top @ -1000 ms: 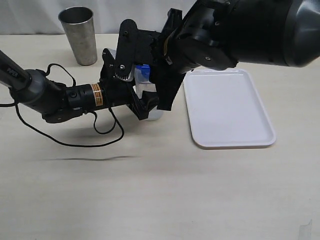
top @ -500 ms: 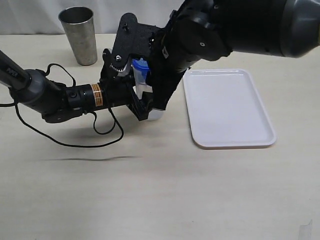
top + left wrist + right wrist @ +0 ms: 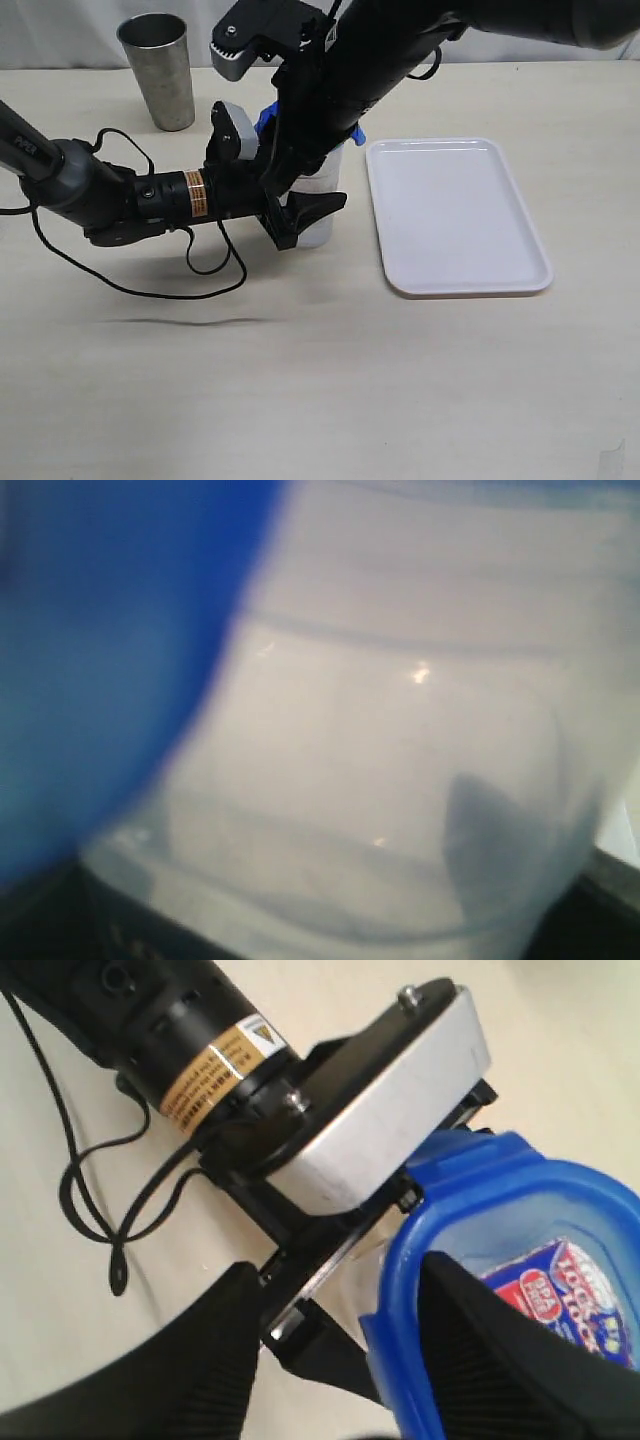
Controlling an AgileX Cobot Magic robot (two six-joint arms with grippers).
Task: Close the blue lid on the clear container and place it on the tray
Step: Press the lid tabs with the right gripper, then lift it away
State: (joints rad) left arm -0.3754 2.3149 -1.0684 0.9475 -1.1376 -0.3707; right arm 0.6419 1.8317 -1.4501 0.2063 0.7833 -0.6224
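1. The container (image 3: 318,232) stands upright on the table (image 3: 300,390), just left of the tray (image 3: 455,215) and not on it.
2. The lid (image 3: 520,1220) lies over the container's mouth with its sticker facing up. Whether its flaps are snapped down cannot be told.
3. The left gripper (image 3: 315,188) reaches in from the left and is closed around the container's body, with its near finger against the wall.
4. The right gripper (image 3: 345,1280) hangs above the lid with its fingers (image 3: 220,1360) partly open, holding nothing.
5. A metal cup (image 3: 160,70) stands upright at the far left, well apart.
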